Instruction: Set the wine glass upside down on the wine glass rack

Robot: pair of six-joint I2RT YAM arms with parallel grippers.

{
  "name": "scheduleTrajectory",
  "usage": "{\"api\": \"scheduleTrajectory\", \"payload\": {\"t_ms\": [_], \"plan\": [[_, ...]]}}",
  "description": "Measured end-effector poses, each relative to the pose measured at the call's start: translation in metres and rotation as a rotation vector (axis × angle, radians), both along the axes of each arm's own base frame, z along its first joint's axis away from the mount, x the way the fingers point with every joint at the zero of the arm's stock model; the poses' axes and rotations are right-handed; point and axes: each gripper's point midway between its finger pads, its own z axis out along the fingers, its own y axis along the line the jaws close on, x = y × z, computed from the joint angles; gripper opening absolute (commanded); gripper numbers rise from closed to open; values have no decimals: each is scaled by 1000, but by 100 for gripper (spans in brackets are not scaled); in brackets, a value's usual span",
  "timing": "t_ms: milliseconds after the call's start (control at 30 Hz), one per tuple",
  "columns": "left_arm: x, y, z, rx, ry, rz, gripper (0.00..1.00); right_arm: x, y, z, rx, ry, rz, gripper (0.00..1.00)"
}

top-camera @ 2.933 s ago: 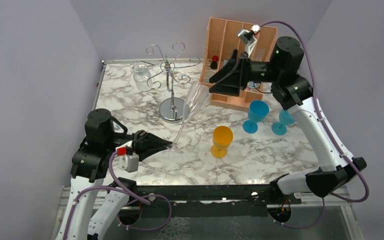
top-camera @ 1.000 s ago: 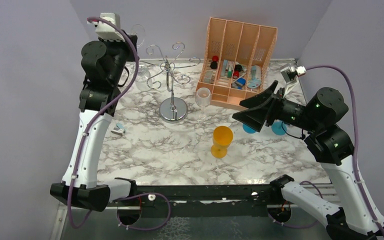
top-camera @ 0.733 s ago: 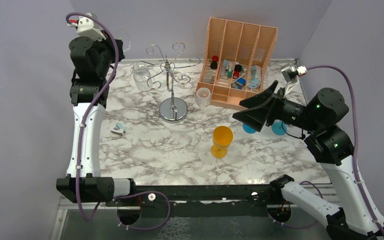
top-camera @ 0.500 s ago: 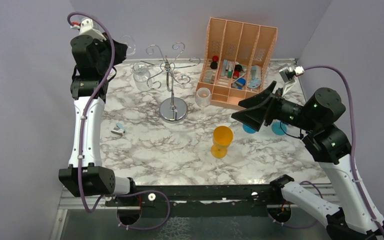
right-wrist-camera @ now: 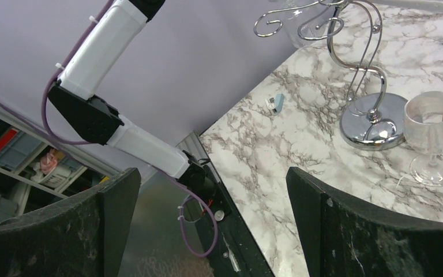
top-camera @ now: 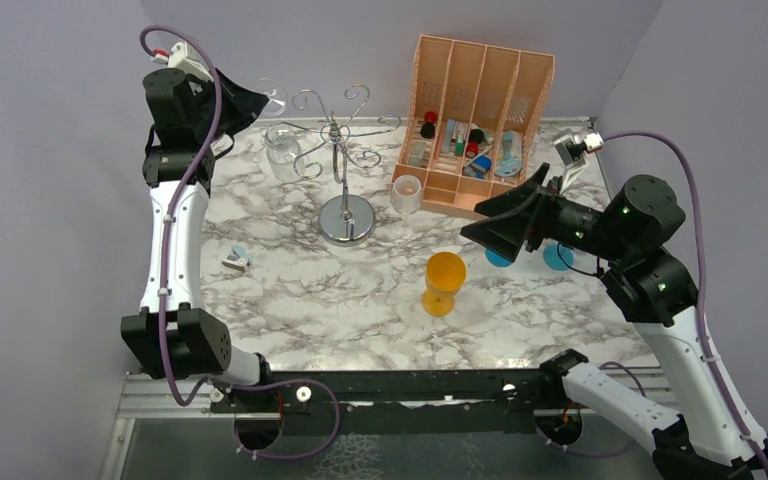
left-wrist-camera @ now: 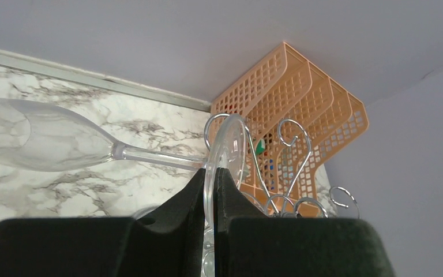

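Note:
The clear wine glass (left-wrist-camera: 46,141) is upside down in the air. My left gripper (left-wrist-camera: 212,170) is shut on the rim of its round foot (top-camera: 272,97). Seen from above, the left gripper (top-camera: 258,100) is high at the back left, just left of the wine glass rack (top-camera: 345,150). The bowl is hard to make out there. The rack is silver wire with scroll arms (left-wrist-camera: 291,153) and a shiny disc base (right-wrist-camera: 375,118). The foot sits close in front of those scrolls. My right gripper (top-camera: 472,222) hangs open and empty over the right side of the table, its fingers (right-wrist-camera: 115,196) wide apart.
An orange slotted organiser (top-camera: 480,100) stands at the back right. A frosted glass (top-camera: 406,192) is in front of it. An orange goblet (top-camera: 444,280) stands mid-table. A blue goblet (top-camera: 558,255) is partly behind the right gripper. A clear glass (top-camera: 282,148) hangs upside down on the rack. A small blue item (top-camera: 237,260) lies at the left.
The left arm has carried the wine glass up from the near table to the back left, then edged right toward the rack. The right arm drew back from the organiser.

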Motion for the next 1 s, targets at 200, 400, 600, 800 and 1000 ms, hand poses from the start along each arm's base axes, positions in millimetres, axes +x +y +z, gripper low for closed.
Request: {"api": "scheduleTrajectory", "payload": {"t_ms": [200,400,600,800,1000], "plan": [[10,-15,-22,-82,77,-87,0,0,0,-3,-1,2,0,100],[15,-26,-39,-146,140,-154,0,0,0,-3,-6,-3,0,100],[12,-31,-37,-162,140,-190,0,0,0,-3,-4,-4,-1,100],[9,-39,-38,-193,156,-236,0,0,0,-3,-5,-4,-1,100],[8,-40,-37,-196,156,-247,0,0,0,-2,-1,-9,-1,100]]}}
